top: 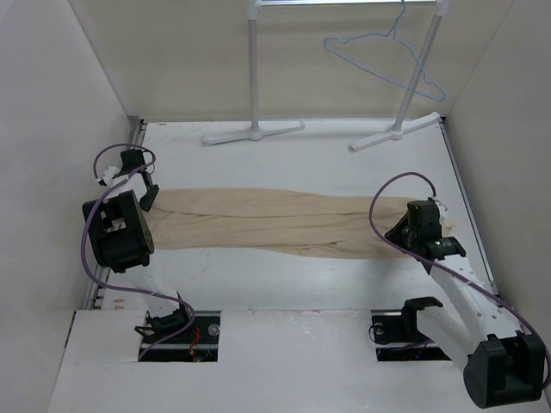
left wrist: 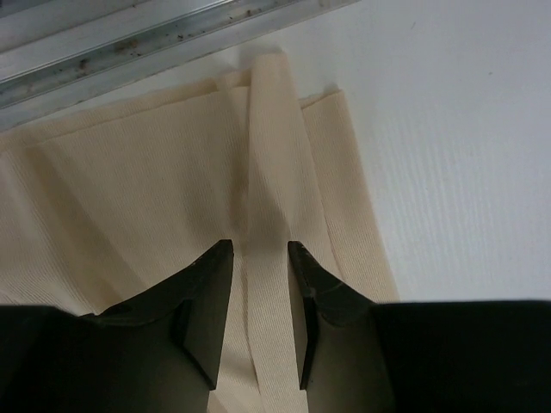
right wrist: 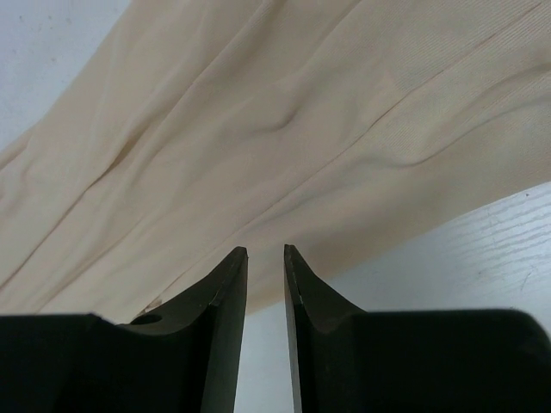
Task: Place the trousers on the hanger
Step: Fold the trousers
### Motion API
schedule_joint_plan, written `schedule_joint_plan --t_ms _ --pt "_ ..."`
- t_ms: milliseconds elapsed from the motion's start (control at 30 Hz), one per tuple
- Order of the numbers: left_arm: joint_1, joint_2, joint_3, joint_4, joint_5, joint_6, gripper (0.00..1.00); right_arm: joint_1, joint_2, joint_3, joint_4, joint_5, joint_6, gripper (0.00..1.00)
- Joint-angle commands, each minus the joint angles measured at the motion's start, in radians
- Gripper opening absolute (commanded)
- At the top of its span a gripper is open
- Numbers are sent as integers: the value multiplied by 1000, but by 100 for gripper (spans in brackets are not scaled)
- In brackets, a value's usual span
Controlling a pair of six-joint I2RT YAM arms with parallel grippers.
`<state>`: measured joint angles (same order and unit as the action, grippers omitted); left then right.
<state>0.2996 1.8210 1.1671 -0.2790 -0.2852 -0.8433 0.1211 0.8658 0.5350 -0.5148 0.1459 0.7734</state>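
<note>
The trousers (top: 275, 222) are seen whole from high above their near side; each end is caught super close by a wrist view, looking down; that cloth is shared by all three views.

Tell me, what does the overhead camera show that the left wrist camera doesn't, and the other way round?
Only the overhead view: the blue hanger on the white rack, the right arm, and the trousers stretched full length across the table. Only the left wrist view: a raised fold of cloth running between the fingers of the left hand, and a metal rail at the table's edge. Both: the tan trousers, the white table and the left hand.
</note>
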Motion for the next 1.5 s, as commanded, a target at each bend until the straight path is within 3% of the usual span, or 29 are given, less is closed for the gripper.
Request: schedule_joint_plan --t_ms 0,367,467,567,700,733,900,1000,1267,1467 --pt "19 -45 -14 -3 -34 -14 29 -7 15 22 44 -26 -17 29" --pt "17 23 39 80 34 -13 30 15 13 5 65 -37 7 30" --pt "9 40 40 95 37 -13 29 15 -2 -7 67 -32 13 36" --pt "8 57 45 100 43 -16 18 2 -10 -6 67 -35 10 45" --pt "8 34 42 126 38 -19 5 -65 45 49 94 -28 3 46" --pt "6 21 45 133 37 -19 3 -80 77 69 114 -29 1 46" --pt "6 -40 75 130 12 -39 1 -155 257 192 186 -14 -8 21" --pt "3 -29 121 120 9 -43 0 -223 340 255 203 32 -13 21" --pt "-6 50 212 98 17 -77 0 -404 499 421 208 148 -62 53" --pt "-6 118 273 93 27 -96 0 -473 642 499 203 149 -77 58"
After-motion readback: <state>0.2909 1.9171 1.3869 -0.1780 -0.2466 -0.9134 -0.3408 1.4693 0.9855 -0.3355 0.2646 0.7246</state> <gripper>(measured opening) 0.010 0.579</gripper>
